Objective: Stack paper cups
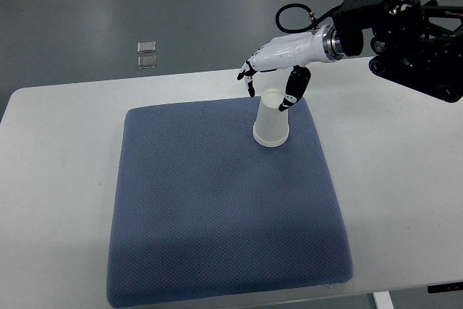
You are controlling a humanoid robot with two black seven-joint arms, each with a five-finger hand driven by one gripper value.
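White paper cups [272, 119], nested in one upside-down stack, stand toward one o'clock on the blue mat [217, 208], while the right hand [278, 70] hovers at the stack's top with fingers loosely spread, gripping nothing.

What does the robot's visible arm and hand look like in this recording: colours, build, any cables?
Only the right arm shows. The right hand has a glossy white shell with black finger joints and tips. A silver ring joins its wrist to a bulky black forearm of exposed brackets. A black cable loops above the wrist.
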